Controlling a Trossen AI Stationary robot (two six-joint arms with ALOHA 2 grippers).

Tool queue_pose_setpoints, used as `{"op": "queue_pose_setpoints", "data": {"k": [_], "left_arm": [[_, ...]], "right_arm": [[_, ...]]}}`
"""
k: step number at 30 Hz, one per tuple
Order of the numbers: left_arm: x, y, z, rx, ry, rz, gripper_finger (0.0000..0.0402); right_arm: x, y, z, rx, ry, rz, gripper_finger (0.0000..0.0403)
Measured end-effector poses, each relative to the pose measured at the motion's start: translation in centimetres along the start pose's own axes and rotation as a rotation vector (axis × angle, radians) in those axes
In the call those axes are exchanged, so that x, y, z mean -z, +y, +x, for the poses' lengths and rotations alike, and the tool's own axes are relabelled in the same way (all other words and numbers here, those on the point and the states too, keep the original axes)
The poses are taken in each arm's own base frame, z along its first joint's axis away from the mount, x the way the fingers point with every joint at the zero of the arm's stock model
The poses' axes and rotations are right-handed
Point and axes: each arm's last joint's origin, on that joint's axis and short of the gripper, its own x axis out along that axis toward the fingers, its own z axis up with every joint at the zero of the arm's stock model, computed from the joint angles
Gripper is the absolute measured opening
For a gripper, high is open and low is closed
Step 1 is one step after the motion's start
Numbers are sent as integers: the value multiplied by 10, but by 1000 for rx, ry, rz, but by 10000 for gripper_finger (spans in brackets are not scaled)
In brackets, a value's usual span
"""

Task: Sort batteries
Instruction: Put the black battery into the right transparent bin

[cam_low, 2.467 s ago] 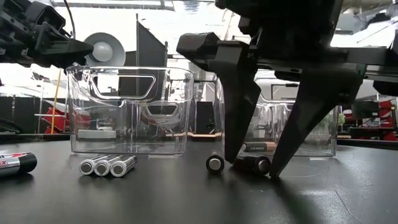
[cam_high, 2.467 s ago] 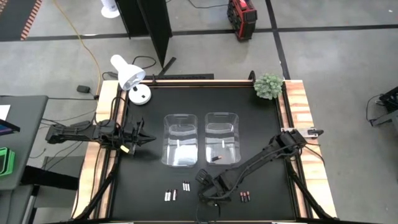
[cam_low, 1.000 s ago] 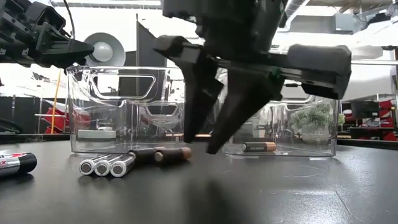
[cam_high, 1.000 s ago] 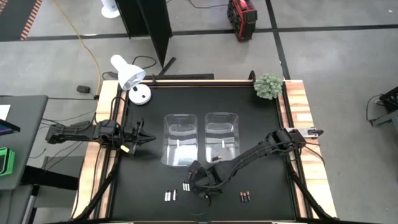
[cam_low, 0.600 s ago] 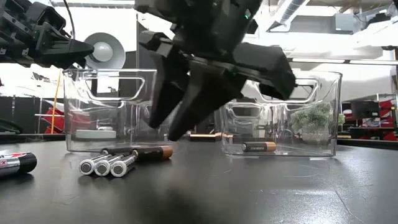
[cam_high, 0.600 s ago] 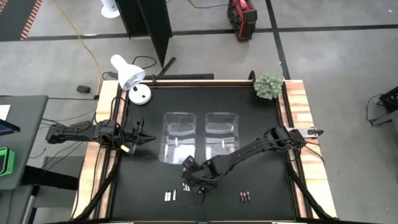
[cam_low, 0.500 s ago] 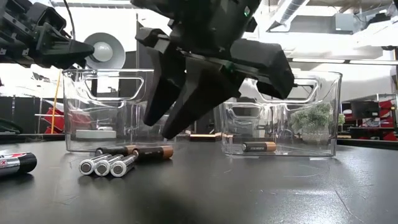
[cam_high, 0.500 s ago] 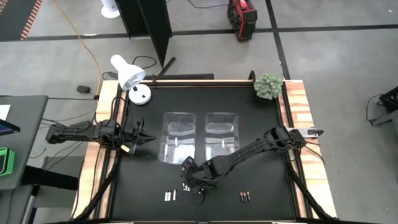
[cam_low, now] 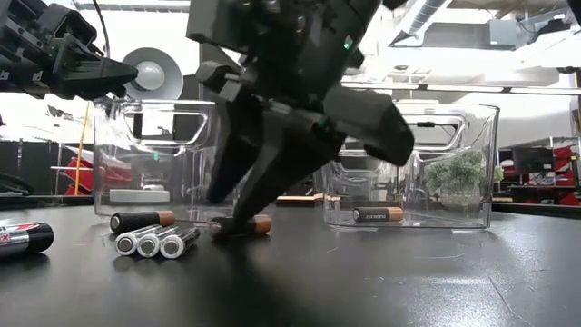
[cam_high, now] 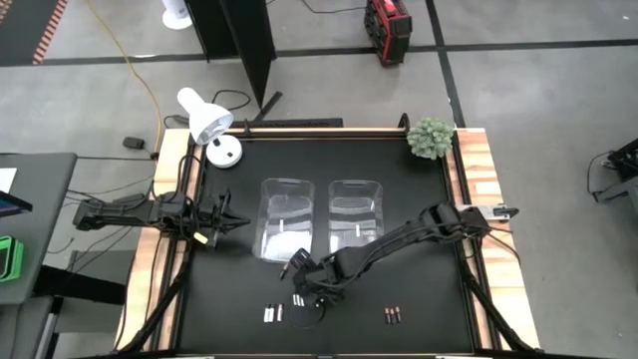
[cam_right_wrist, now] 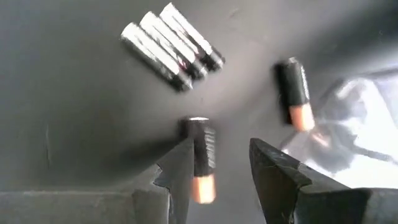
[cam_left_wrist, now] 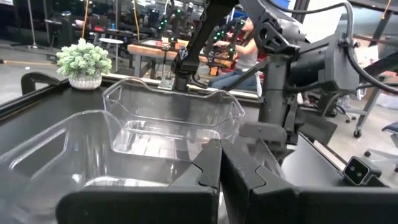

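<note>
Since a moment ago the right gripper [cam_low: 238,218] has swung left and dropped lower across the front of the table, and the two dark copper-ended batteries that lay together now rest apart. Its fingers are spread, tips at the tabletop, straddling one dark battery with a copper end [cam_right_wrist: 202,158] that lies on the black table [cam_high: 419,194] between them, touched by the one finger and not pinched. A second copper-ended battery [cam_low: 141,220] lies just beside the three silver batteries [cam_low: 156,242], near the front wall of the left clear bin [cam_low: 123,154]. One more copper-ended battery [cam_low: 379,214] lies inside the right clear bin [cam_low: 472,154]. Another dark pair [cam_high: 393,317] sits well apart toward the table's right front. A red-labelled battery [cam_low: 23,239] lies at the far left in the low view. The left gripper [cam_left_wrist: 219,165] hangs over the table's left side, fingers pressed together and holding nothing
</note>
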Motion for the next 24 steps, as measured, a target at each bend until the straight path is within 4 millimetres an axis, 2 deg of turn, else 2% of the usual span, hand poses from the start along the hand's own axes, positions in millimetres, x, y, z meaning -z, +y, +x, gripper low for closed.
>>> {"op": "queue_pose_setpoints", "data": {"k": [9,18,24], "left_arm": [[1,0,1,-3,13,3,0],[1,0,1,-9,11,1,0],[2,0,1,-11,17,0,0]], "right_arm": [[0,10,3,-32,26,-22,170],[2,7,4,-30,31,1,164],[-8,11,-1,-27,11,-2,168]]}}
